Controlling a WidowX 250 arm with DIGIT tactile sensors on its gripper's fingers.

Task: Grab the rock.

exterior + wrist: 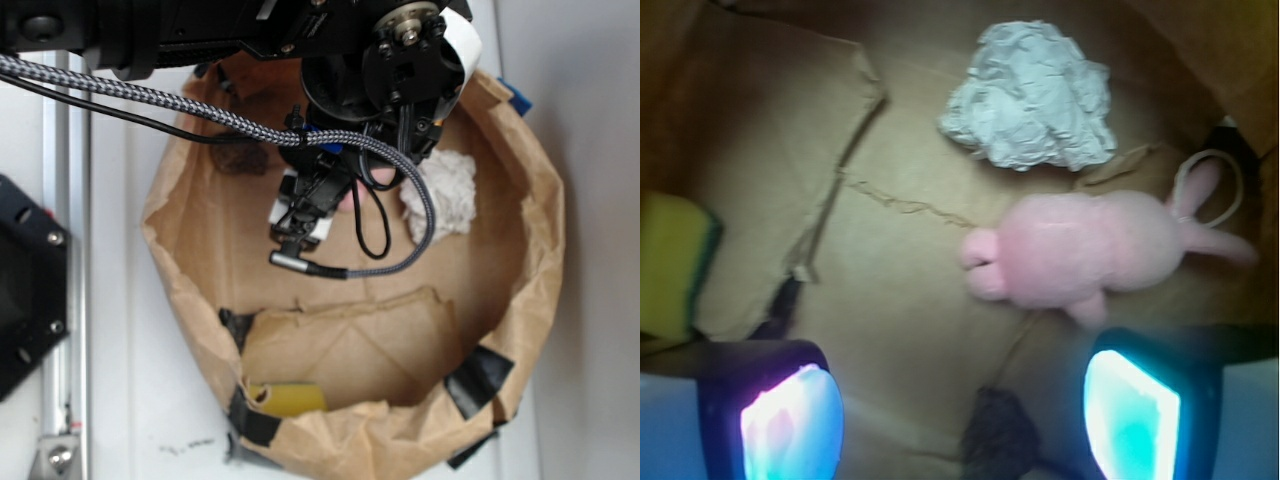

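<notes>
Gripper (960, 420) of mine hangs spread and empty over the paper bag's floor (890, 290), the rock (998, 432) between my pads at the view's near edge. Closing carelessly, I could snag the pink plush bunny (1080, 252) just beyond, or nudge the rock away.

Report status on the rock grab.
Gripper open, empty. Rock on bag floor between the fingers, ungrasped. Pink plush toy and paper ball lie beyond, not blocking.
</notes>
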